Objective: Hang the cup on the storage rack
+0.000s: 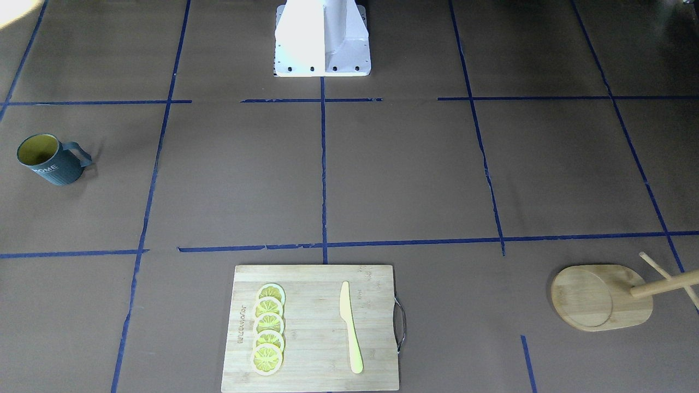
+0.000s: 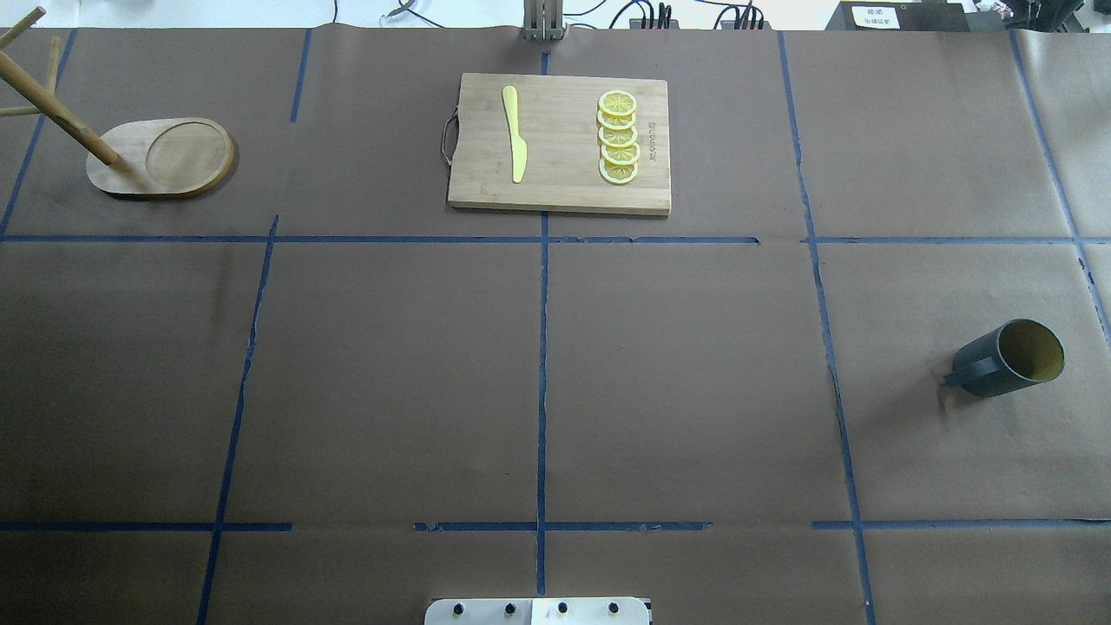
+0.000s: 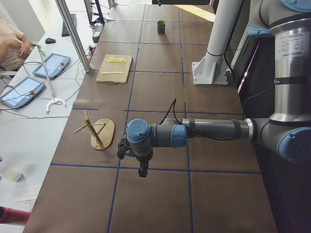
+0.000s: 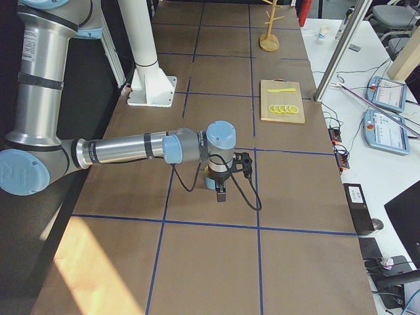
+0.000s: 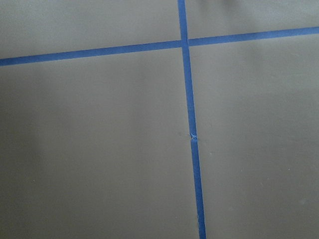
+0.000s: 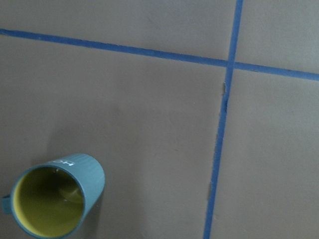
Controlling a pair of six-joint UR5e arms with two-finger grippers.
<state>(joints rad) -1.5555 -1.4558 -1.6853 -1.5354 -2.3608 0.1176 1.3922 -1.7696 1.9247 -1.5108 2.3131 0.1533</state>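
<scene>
while the right end effector [image 4: 222,194] hovers, cup [image 6: 55,199] upright below and beside it, cannot tell if clenched

On my overhead feed I see a bamboo cutting board [image 2: 564,148] lying flat at the far middle of the counter [image 2: 391,365]. Its metal handle [image 2: 449,139] is on the feed's left short side. A pale yellow knife [image 2: 516,134] lies on the board's left half. Five lemon slices [image 2: 619,137] overlap in a row on the right half, apart from the knife. Blue tape lines [image 2: 542,365] divide the brown paper cover into rectangles. From the left-end camera, I see two tablets [image 3: 51,64] on a white side desk beside the counter.
</scene>
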